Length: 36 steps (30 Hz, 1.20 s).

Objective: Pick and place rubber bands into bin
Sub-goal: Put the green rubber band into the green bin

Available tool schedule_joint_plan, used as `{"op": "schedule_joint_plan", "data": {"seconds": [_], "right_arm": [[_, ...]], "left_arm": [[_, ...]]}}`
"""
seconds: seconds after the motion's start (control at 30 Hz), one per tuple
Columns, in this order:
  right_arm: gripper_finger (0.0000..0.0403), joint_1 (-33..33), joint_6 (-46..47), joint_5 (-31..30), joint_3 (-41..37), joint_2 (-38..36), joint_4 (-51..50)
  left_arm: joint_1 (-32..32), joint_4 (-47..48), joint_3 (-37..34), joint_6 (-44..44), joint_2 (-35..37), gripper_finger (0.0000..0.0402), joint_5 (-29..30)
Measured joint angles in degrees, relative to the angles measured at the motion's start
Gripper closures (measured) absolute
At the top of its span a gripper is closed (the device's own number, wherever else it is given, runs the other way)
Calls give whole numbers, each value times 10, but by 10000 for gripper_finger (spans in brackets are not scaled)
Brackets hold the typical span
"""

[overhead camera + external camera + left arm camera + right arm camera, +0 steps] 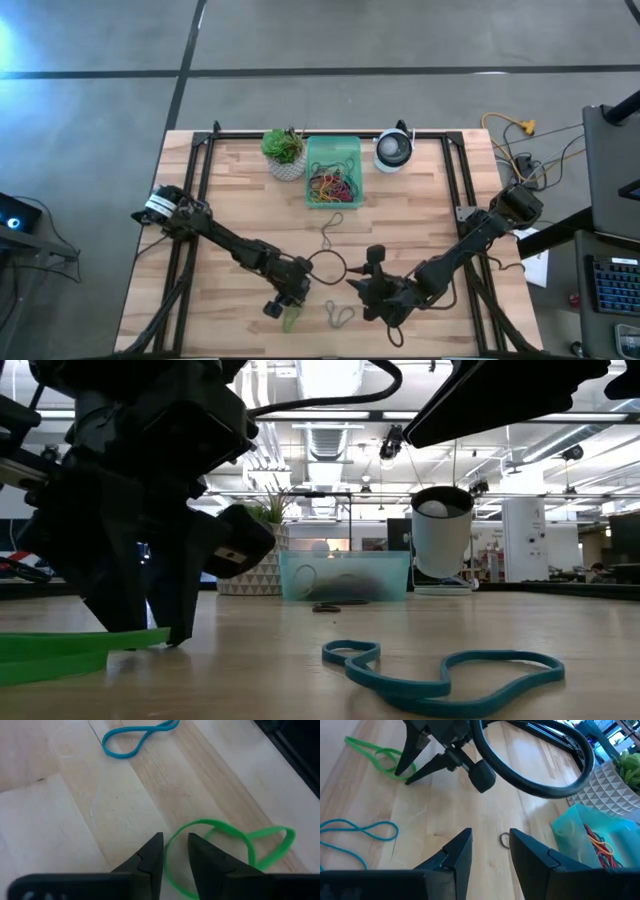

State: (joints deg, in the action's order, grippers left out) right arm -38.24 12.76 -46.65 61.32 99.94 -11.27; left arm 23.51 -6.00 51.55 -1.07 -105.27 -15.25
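Observation:
A bright green rubber band (227, 837) lies flat on the wooden table near its front edge, also seen in the right wrist view (380, 757). My left gripper (175, 847) points slanting down at it, open. Its two fingertips stand at the table on either side of one strand of the band (290, 320). A teal rubber band (137, 740) lies flat just to the right (338, 315). My right gripper (490, 845) hovers open above the table's middle (358, 285) with nothing between its fingers. The mint-green bin (333, 148) at the far middle holds several rubber bands. My left gripper has the curved end of the green band's loop (169, 851) in the gap between its fingers, coming slanting down from the table's left. The band lies flat on the table. Whether a finger touches the strand, I cannot tell.
A small dark band (505, 840) (332, 228) lies on the table between the grippers and the bin. A white pot with a green plant (285, 155) stands left of the bin, a round white-and-dark device (393, 150) to its right. A black cable loop (535, 775) hangs from the left arm.

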Motion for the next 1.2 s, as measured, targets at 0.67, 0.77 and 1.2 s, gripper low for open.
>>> {"op": "schedule_joint_plan", "data": {"seconds": [0.67, 0.77, 1.2], "right_arm": [[294, 0, 8, 0, -14, 0, 3], [297, 0, 8, 1, -14, 0, 4], [299, 0, 15, 1, -17, 0, 13]], "left_arm": [[-1, 15, 19, 71, 50, 400, 67], [-6, 26, 22, 102, 80, 400, 101], [-115, 43, 20, 224, 214, 400, 284]]}}
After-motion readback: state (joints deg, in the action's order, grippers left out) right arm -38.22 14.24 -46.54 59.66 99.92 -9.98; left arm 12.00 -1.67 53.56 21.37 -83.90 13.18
